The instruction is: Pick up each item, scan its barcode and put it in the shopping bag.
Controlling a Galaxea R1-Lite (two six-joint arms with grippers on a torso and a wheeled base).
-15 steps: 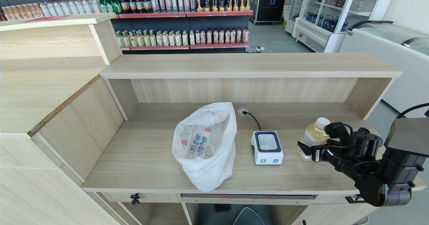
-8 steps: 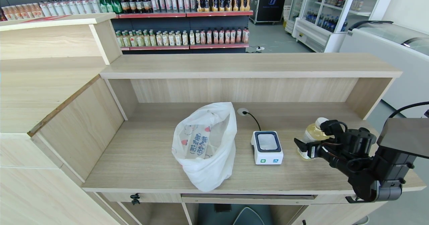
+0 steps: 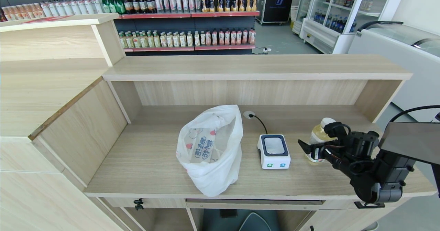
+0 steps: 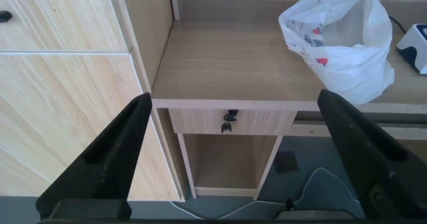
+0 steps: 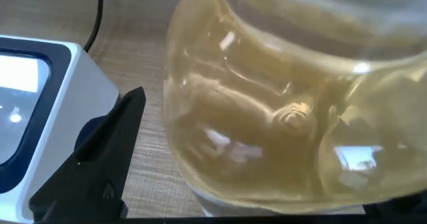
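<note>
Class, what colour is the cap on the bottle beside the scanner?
White; the cap tops the bottle of yellowish liquid, best seen in the head view.

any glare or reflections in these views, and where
Head view: the window of the scanner reflects pale light. Right wrist view: bright highlights streak the clear wall of the bottle, and the scanner window glares white. Left wrist view: even light, no glare on the shopping bag.
</note>
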